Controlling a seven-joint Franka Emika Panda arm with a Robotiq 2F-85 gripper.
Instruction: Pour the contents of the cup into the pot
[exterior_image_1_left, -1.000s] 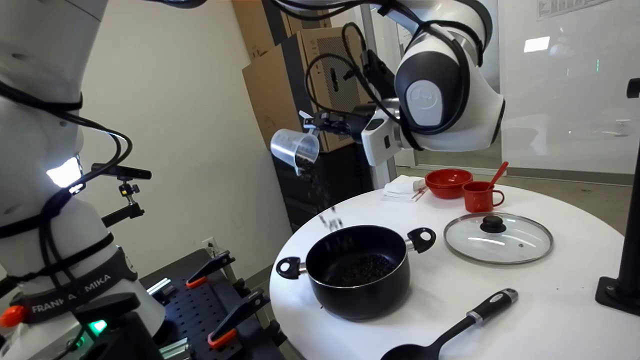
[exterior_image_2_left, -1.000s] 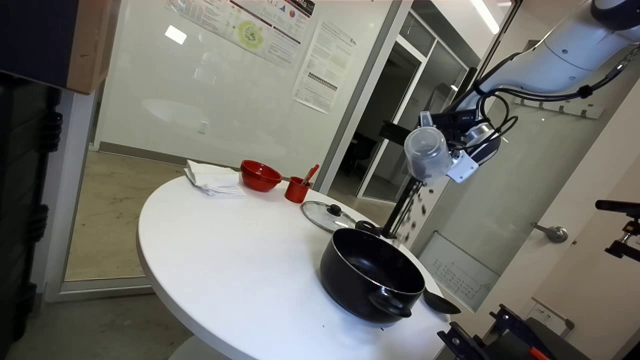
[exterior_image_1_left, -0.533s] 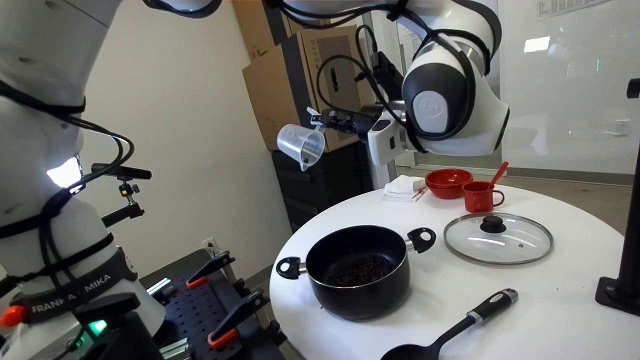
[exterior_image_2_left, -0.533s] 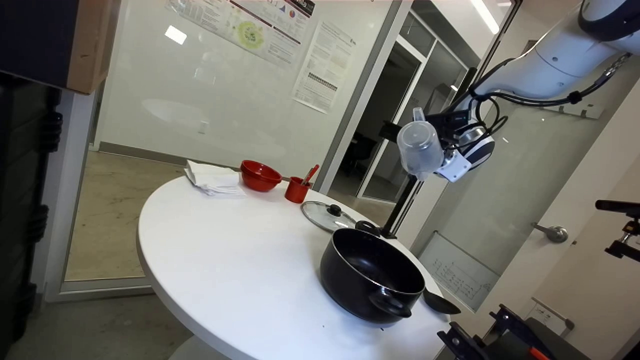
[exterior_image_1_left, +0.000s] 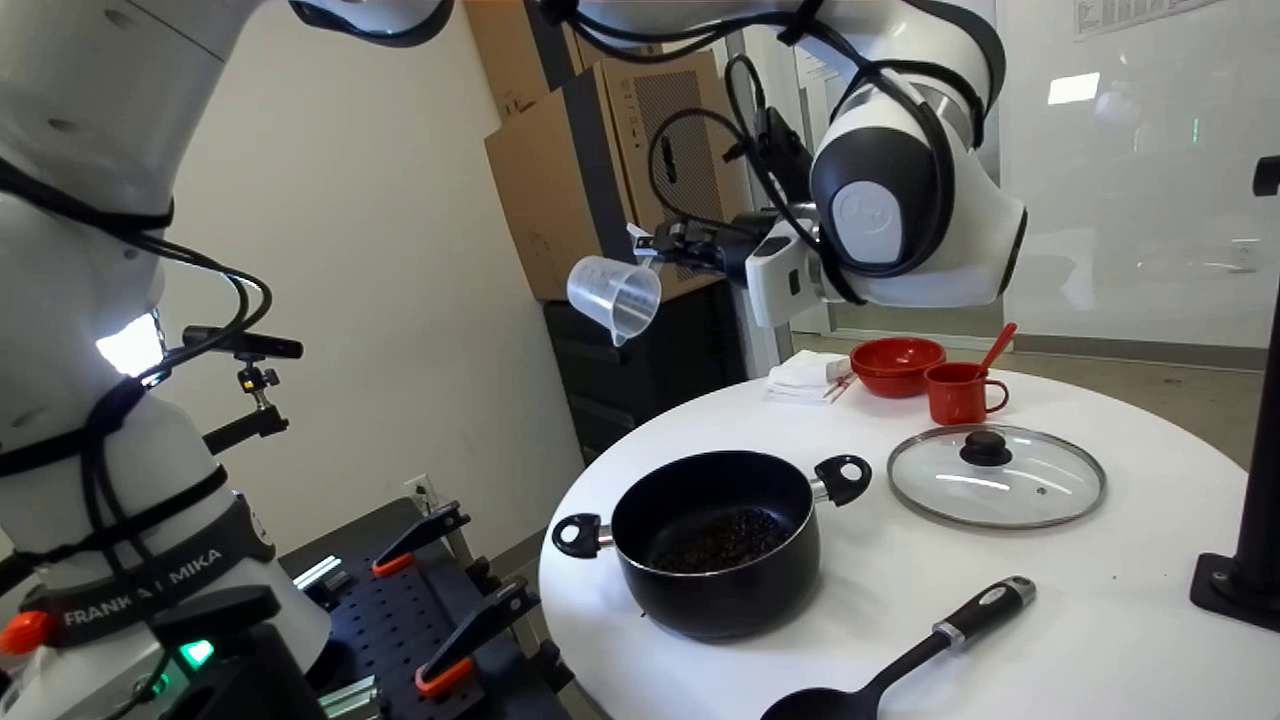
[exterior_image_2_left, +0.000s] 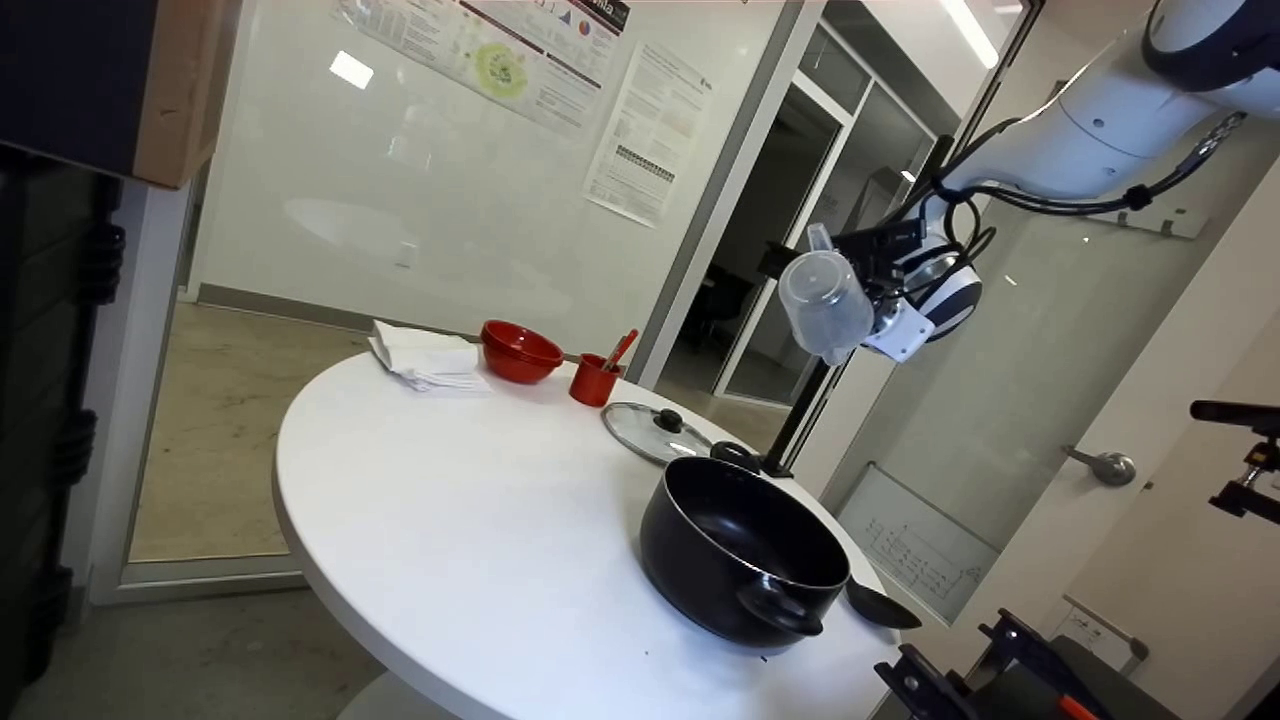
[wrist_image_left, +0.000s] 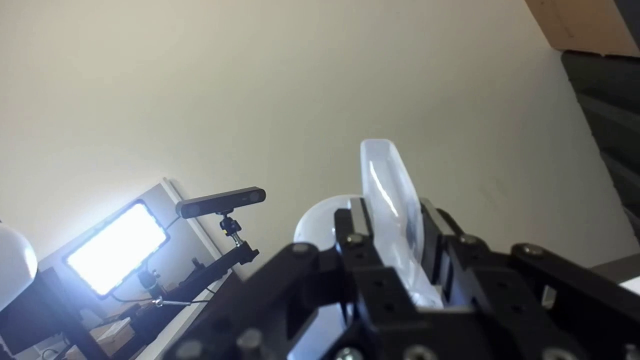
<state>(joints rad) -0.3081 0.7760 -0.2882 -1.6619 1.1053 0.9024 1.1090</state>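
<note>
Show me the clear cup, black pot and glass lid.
Clear cup (exterior_image_1_left: 598, 287), in an exterior view: its side wall.
Black pot (exterior_image_1_left: 724, 605), in an exterior view: outer wall.
Glass lid (exterior_image_1_left: 999, 477), in an exterior view: its pane.

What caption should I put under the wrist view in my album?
Pincer holds the cup by its handle, wall behind.
</note>
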